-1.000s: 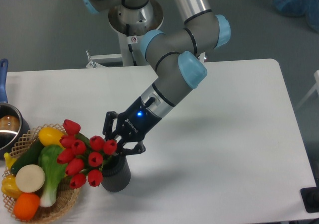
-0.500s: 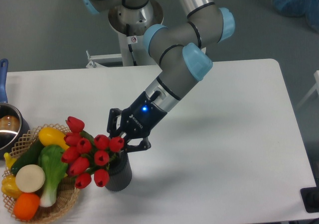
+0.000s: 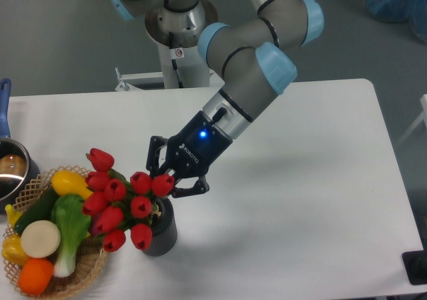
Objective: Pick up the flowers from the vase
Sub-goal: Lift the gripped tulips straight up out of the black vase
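The claw [image 3: 167,178] is seen angled down over the vase [image 3: 160,231], its fingers closed about the bunch of red tulips [image 3: 123,205] just above the vase's mouth. The vase is stood on the white tabletop [image 3: 287,180], just beside the wicker basket [image 3: 80,273] of toy vegetables.

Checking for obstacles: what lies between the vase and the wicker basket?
In the camera view, the flowers hang over that stretch, leaning from the vase toward the basket; nothing else shows there.
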You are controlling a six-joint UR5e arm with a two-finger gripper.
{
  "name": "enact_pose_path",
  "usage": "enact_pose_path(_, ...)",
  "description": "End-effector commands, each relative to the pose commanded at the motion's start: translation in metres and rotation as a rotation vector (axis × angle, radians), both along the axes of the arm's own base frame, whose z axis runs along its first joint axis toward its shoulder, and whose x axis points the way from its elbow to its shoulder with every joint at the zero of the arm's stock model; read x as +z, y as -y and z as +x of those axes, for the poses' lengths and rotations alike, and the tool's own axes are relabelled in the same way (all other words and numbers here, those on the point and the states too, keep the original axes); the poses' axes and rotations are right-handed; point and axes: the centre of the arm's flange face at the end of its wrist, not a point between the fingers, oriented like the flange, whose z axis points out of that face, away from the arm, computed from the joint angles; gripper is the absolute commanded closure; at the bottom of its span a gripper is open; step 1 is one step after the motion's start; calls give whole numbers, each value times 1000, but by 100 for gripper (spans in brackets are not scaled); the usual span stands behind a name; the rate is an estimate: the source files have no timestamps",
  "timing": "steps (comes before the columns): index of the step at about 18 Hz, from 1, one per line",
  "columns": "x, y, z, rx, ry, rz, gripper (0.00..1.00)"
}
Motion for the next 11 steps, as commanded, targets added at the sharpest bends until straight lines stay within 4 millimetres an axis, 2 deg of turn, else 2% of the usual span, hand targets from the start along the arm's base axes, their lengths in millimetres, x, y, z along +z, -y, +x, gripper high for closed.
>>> enact_pose_path(11, 31, 13, -9, 11, 79, 95, 79)
